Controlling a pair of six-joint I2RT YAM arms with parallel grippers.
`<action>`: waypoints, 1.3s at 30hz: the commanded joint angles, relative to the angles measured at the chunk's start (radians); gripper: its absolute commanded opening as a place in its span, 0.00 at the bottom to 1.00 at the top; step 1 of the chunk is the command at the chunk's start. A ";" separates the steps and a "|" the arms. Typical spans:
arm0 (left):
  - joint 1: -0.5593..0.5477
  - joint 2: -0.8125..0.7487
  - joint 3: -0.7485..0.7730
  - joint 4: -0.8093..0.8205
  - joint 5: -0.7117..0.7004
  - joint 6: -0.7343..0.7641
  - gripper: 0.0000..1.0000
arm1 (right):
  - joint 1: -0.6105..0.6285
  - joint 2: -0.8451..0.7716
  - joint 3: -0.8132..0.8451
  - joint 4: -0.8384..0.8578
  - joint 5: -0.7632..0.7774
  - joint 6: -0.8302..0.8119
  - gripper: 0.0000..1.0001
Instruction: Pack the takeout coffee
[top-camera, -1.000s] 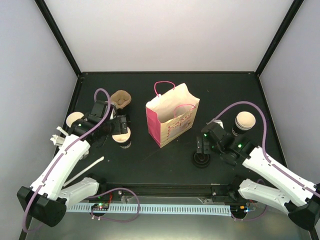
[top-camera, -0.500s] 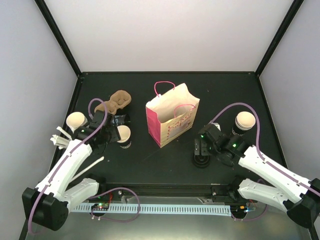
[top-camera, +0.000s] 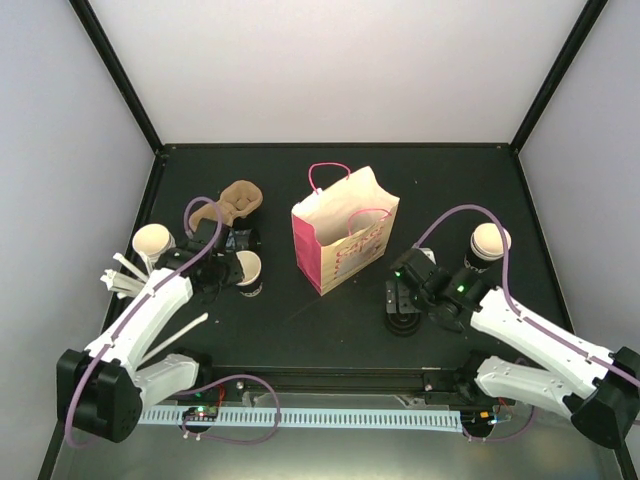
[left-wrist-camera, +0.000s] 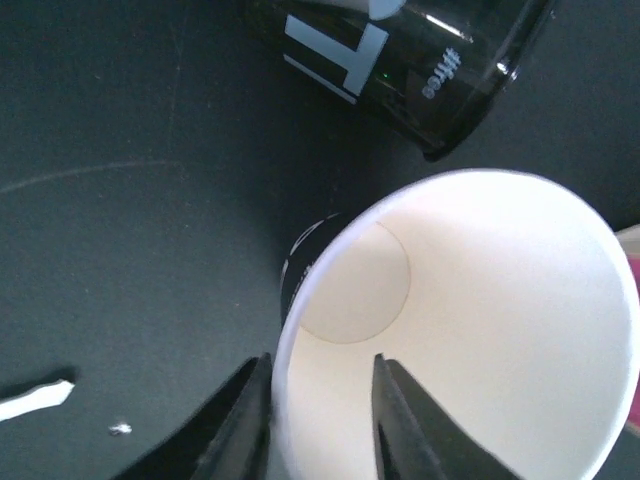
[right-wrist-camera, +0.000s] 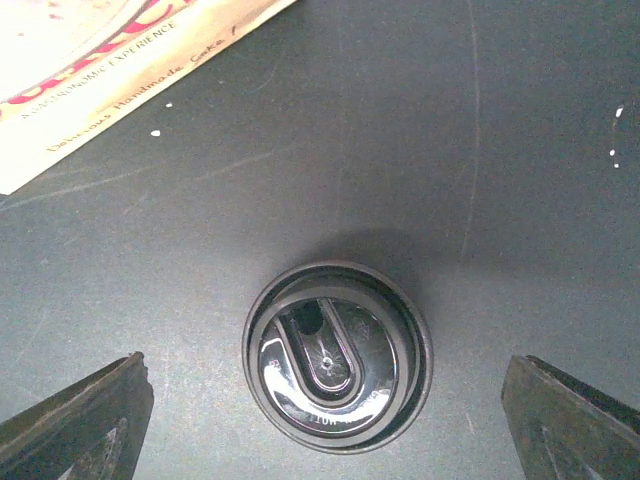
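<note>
Three takeout coffee cups stand upright without lids: one at the far left, one at mid-left and one at the right. The brown pulp tray lies behind the left pair. My left gripper straddles the mid-left cup's rim, one finger outside the wall and the other inside, with a gap left between them. My right gripper hangs wide open above a black lid lying flat on the table.
A pink and cream paper bag stands open at the centre. A glossy black object with white lettering sits just beyond the straddled cup. White stirrers lie near the left arm. Black frame rails border the table.
My left gripper's jaws have narrowed from wide open and now sit over the mid-left cup's rim. The right gripper has shifted slightly left, over the black lid.
</note>
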 joint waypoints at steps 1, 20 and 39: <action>0.008 0.024 0.014 0.048 0.054 -0.003 0.20 | 0.012 -0.032 0.025 0.016 -0.024 -0.036 0.97; -0.403 -0.121 -0.060 -0.015 0.166 -0.241 0.02 | 0.210 0.001 0.038 0.129 -0.216 -0.124 0.92; -0.836 0.245 0.194 0.072 0.006 -0.457 0.15 | 0.252 0.009 0.039 0.172 -0.251 -0.066 0.58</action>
